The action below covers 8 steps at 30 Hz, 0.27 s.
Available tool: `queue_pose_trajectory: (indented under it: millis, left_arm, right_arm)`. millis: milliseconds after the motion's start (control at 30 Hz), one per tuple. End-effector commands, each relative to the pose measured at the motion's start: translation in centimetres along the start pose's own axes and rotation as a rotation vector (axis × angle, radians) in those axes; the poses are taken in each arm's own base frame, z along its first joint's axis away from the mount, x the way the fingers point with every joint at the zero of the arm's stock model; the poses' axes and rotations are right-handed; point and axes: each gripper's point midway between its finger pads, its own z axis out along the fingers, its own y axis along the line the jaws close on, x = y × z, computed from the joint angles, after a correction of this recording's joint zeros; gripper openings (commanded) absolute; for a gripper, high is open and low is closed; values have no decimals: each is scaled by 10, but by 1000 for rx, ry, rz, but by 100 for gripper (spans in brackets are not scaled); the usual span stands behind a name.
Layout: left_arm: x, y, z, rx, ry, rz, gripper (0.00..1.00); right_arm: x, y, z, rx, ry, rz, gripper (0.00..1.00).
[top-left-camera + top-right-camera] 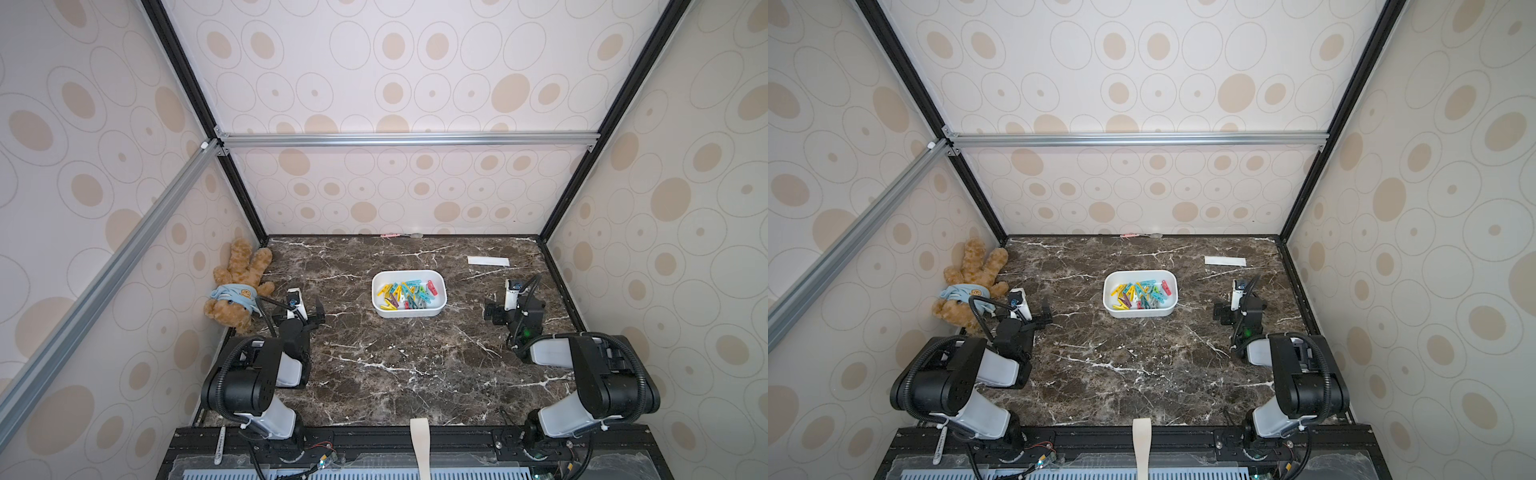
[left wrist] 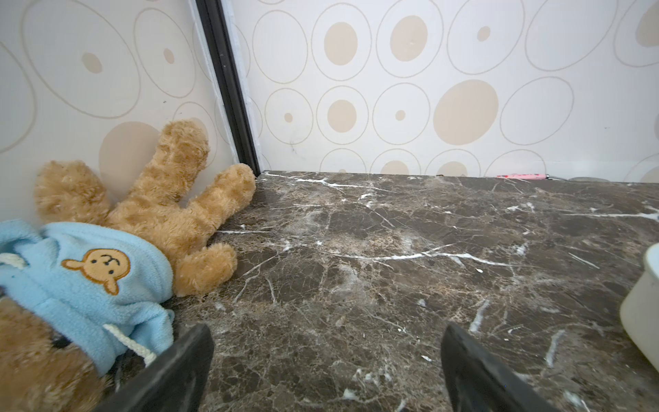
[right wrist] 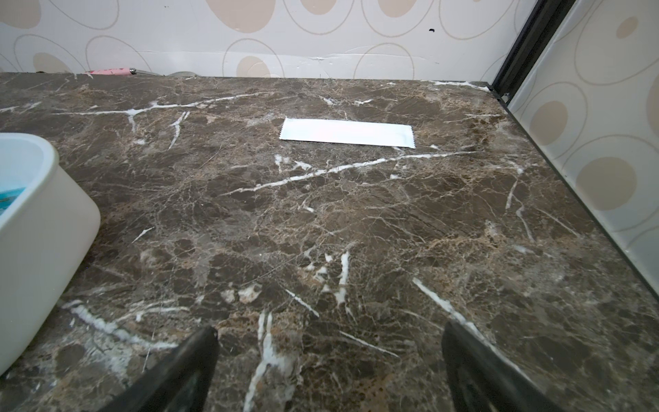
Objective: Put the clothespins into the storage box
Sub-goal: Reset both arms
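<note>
1. Closest to its wrist camera, the left pincer (image 2: pixel 326 328) is released: its dark fingers (image 2: pixel 178 374) stand wide apart, only bare surface (image 2: pixel 356 267) shows between them, and it grasps nothing.
2. The right pincer (image 3: pixel 330 328) is released as well, with fingers wide and nothing between them.
3. The clothespins (image 1: pixel 409 294), in yellow, teal, red, green and grey, lie in a mixed heap inside the storage box (image 1: pixel 409 312).
4. The storage box stands upright on the surface, between the two pincers and a little ahead of them, apart from both.
5. A brown teddy bear (image 1: pixel 239 270) in a light blue hoodie lies just beside the left pincer, on its outer side, against the side wall. Whether they touch is not clear.
6. A flat white paper strip (image 3: pixel 347 132) lies ahead of the right pincer, well apart from it.
7. A small pink thing (image 1: pixel 390 235) lies at the far edge of the surface, well ahead of both pincers.
8. A beige strip (image 1: pixel 419 440) lies across the front edge, behind both pincers.
</note>
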Motion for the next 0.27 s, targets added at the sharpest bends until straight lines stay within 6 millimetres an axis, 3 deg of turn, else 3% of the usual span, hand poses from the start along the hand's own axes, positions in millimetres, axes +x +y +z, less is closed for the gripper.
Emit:
queue_pose_trajectory:
  millis: [0, 233]
  left_arm:
    - [-7, -10, 7, 56, -17, 29, 100]
    - [-8, -8, 5, 51, -22, 25, 99]
  right_arm:
    - [-3, 2, 1, -9, -6, -15, 100]
    - [-3, 3, 0, -9, -8, -14, 100]
